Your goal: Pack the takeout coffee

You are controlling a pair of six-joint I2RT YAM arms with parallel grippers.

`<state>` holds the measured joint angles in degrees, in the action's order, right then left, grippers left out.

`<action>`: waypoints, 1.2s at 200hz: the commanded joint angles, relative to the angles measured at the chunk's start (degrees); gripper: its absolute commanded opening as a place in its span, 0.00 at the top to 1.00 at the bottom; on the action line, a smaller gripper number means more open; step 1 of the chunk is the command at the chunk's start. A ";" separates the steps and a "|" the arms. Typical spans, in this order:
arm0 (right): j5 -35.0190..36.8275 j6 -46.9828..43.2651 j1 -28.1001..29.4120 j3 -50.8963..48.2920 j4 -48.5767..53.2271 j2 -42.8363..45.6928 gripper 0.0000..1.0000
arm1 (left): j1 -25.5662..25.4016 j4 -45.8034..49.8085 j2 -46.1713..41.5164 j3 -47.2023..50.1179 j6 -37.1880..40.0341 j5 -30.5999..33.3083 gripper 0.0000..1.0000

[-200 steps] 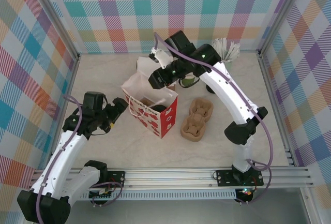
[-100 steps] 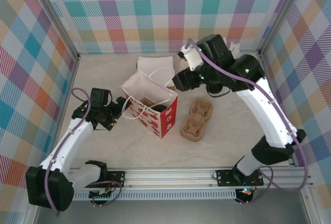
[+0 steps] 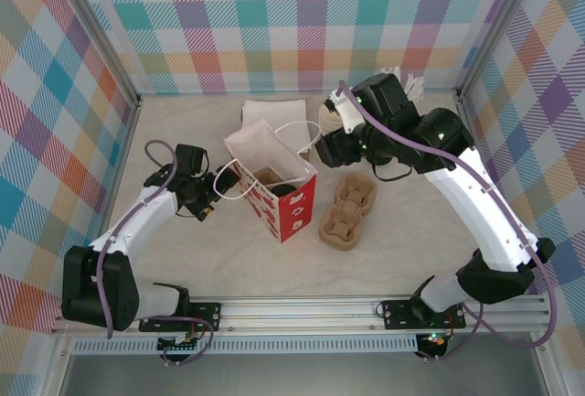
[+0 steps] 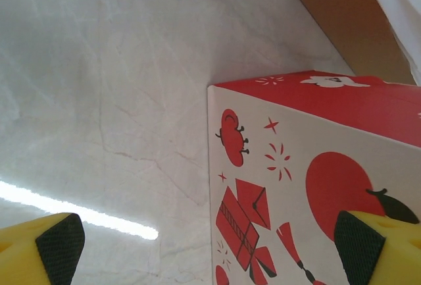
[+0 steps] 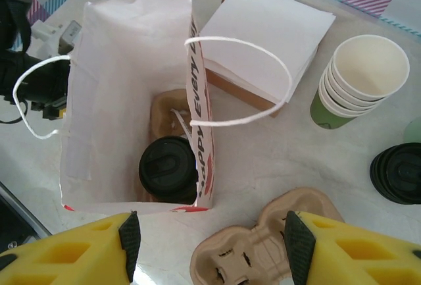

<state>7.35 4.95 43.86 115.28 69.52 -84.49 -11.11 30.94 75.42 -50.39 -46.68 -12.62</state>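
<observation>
Farthest left, the left tool (image 3: 208, 201) sits low beside the paper bag (image 3: 291, 215). Its fingers are spread wide and hold nothing. In its wrist view, the bag's red-printed lower corner stands between and beyond the two pads, which do not appear to touch it.

The bag stands upright on the tabletop (image 3: 183, 259) with its mouth open upward. The takeout coffee (image 5: 168, 166) is inside at the bottom. It stands upright with its black lid facing the opening, in the corner nearest the printed wall, just beside a brown cardboard insert (image 5: 164, 108). Its axis runs straight up through the bag's mouth, so it can only be reached from above.

The right tool (image 5: 213, 237) hangs above the bag's right-hand edge with its fingers apart and nothing between them. It is the farther tool, and the cup lies below it and a little to its left. The bag's white cord handle (image 5: 240, 81) arches between the tool and the cup.

Right of the bag, a pulp cup carrier (image 3: 347, 208) lies on the tabletop. Behind it are a pile of napkins (image 5: 263, 28), a stack of green cups (image 5: 362, 81) and spare black lids (image 5: 398, 173).

The cup looks packed.
</observation>
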 commanded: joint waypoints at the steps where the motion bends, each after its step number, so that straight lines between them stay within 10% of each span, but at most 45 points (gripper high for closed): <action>1: 1.08 1.27 -0.17 -0.75 -1.49 0.72 0.39 | -2.03 -2.54 2.46 -2.49 1.33 -0.91 0.01; 145: 3.21 3.37 -0.87 -5.03 -2.13 2.57 0.38 | -12.26 -3.97 18.65 -15.63 2.97 -0.79 0.00; 240: 3.81 4.01 -1.68 -8.35 -2.87 4.68 0.38 | -0.55 3.65 10.80 -16.68 8.53 -4.94 0.00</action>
<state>10.72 8.01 42.44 108.01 68.12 -80.84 -14.85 32.14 88.86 -65.84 -40.38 -14.17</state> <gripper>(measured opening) 0.623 0.998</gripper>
